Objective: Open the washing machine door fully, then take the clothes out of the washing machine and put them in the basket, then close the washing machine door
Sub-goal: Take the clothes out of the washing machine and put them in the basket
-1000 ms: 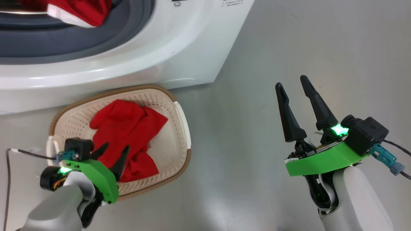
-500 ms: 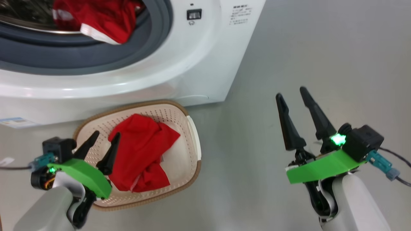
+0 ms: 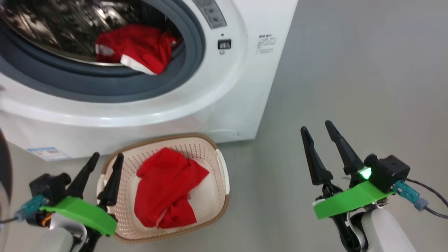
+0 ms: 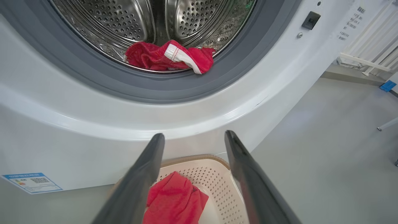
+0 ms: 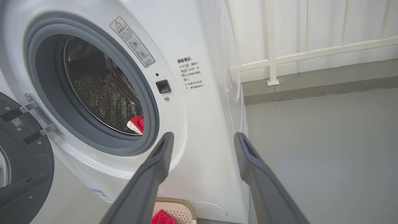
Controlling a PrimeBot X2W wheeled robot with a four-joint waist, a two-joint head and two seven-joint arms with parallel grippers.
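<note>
We are reading "温馨提示:" heading the printed notice (image 5: 190,74) on the washing machine (image 5: 211,130) front; the warning-triangle sticker (image 5: 132,42) and blue label (image 4: 32,182) are proving too small to read.

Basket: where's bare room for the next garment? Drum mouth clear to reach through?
Basket: bare along its right side, between the red garment and the right handle, and at the far end by the washing machine; its middle is covered. Drum: open above the red-and-white garment lying at the front lip. Grey floor right of the basket is bare.

Glossy steel drum (image 4: 124,25), soft red cloth (image 3: 168,189), probably plastic basket (image 3: 154,154).
</note>
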